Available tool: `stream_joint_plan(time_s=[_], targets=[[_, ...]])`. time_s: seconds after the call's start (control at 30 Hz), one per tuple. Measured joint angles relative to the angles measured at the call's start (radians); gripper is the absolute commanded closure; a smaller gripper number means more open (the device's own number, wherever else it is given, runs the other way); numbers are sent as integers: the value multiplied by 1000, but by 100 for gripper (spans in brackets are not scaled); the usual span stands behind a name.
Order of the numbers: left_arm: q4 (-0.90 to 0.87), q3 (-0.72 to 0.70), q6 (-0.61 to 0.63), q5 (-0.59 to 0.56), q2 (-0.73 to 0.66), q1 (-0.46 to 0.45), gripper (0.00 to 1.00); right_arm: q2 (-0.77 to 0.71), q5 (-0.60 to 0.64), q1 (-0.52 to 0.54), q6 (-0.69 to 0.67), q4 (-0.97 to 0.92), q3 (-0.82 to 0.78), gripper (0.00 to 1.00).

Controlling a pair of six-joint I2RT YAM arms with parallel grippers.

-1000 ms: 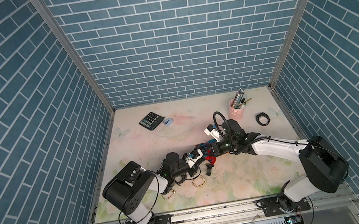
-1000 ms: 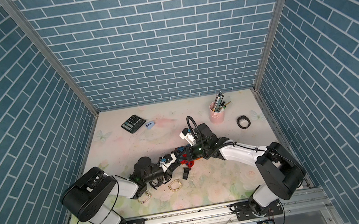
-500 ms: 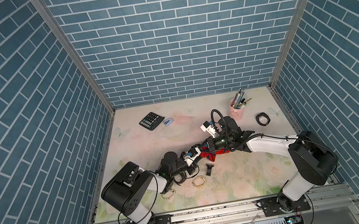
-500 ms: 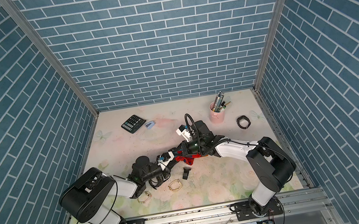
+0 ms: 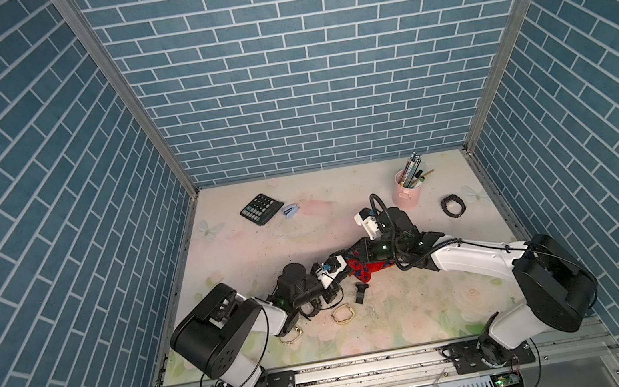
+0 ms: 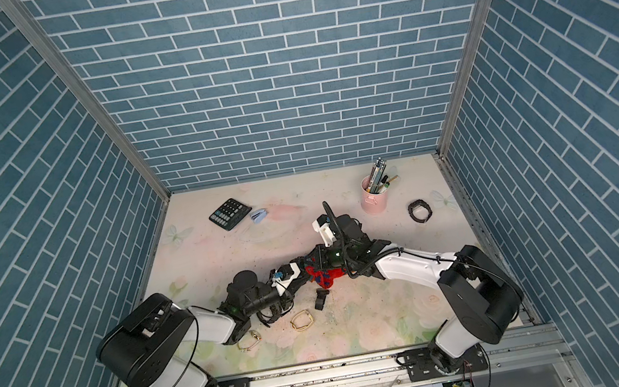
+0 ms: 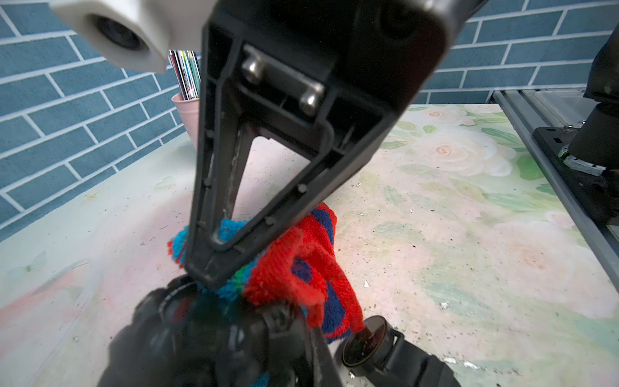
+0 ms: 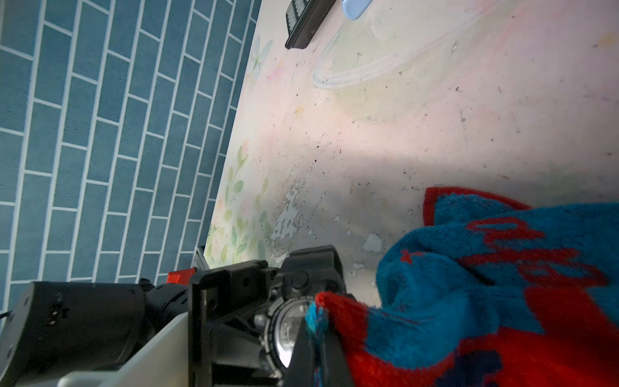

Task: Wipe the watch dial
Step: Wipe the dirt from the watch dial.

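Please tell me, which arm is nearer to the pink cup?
Right. The right arm bends just in front of the cup; the left arm lies farther off, toward the near left corner.

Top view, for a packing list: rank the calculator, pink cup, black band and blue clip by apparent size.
1. calculator and pink cup: about alike, so not ranked against each other
2. black band
3. blue clip, smallest
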Motion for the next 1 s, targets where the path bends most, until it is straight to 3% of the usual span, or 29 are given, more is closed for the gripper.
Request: stream_joint_plan(time_s=[0.33,0.6,0.8,1.0], targets=[[10,-6,12,9,-10,-5,100,0,-150,-25,-53,11,2,100],[16,-8,20,28,-21,-6,100,-6,-315,-33,-34,142,-50,100],[32,-8,26,42,-22,-8,100,-3,-378,-33,-7,199,-64,100],[13,-18,29,49,-24,-19,100,-18,-379,-34,-68,103,-63,100]])
